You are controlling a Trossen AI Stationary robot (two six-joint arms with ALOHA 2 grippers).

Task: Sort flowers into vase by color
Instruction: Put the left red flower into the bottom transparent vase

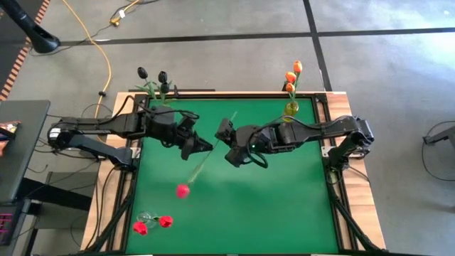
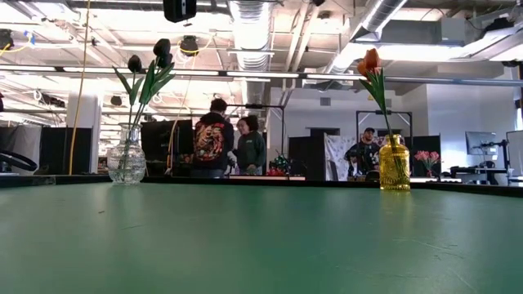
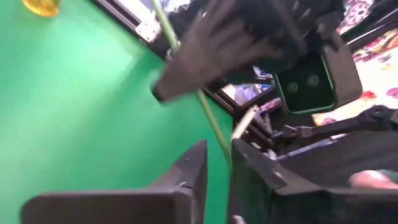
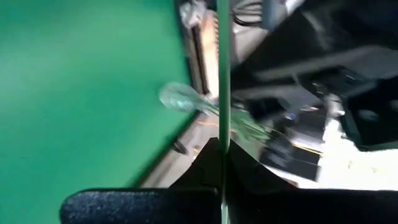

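Note:
A red tulip is in the air over the middle of the green table (image 1: 284, 206), with its head (image 1: 183, 190) toward the near left and its thin green stem (image 1: 213, 151) slanting toward the far right. My right gripper (image 1: 224, 135) is shut on the stem. My left gripper (image 1: 206, 148) is open a little, one finger on each side of the stem (image 3: 219, 134), nearer the head. Neither gripper nor this tulip shows in the low view. My right gripper pinches the tulip's stem (image 4: 222, 127) between its two shut fingers, at the stem's upper half away from the head. The fingers come from the table's right side and lie across the stem. The tulip slants, head lowest.
A clear vase with black tulips (image 1: 162, 92) stands at the far left edge and shows in the low view (image 2: 127, 159). A yellow vase with orange tulips (image 1: 291, 107) stands at the far right (image 2: 394, 163). A clear vase with two red tulips (image 1: 147, 217) is at the near left corner.

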